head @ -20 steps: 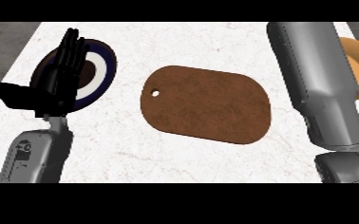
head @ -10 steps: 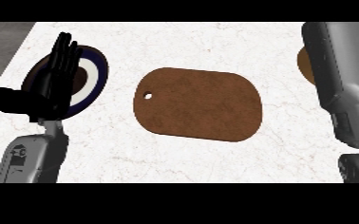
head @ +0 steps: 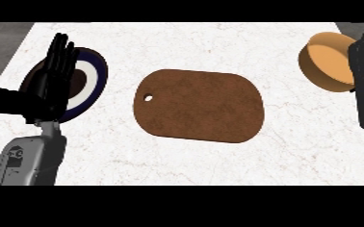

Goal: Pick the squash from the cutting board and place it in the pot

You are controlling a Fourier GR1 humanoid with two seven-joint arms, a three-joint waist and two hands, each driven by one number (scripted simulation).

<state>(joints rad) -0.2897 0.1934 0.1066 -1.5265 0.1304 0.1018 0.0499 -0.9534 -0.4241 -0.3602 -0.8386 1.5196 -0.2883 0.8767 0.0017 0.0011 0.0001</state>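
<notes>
The brown cutting board [head: 201,105] lies in the middle of the white counter with nothing on it. No squash shows anywhere. An orange pot [head: 327,61] stands at the far right, and it is empty. My right arm shows only as a sliver at the right edge, with a black part of the right hand [head: 356,53] against the pot's right side. My left hand [head: 55,74] rests open at the left with its fingers pointing up, far from the board.
A plate [head: 100,72] with a dark blue rim, white ring and brown centre lies at the left, partly behind my left hand. The grey left forearm [head: 32,156] comes in from the lower left. The counter's left edge runs diagonally at the upper left.
My right forearm has swung right and now lies almost wholly beyond the view's right edge. The orange pot it was hiding is now in plain sight. The left hand has stayed where it was.
</notes>
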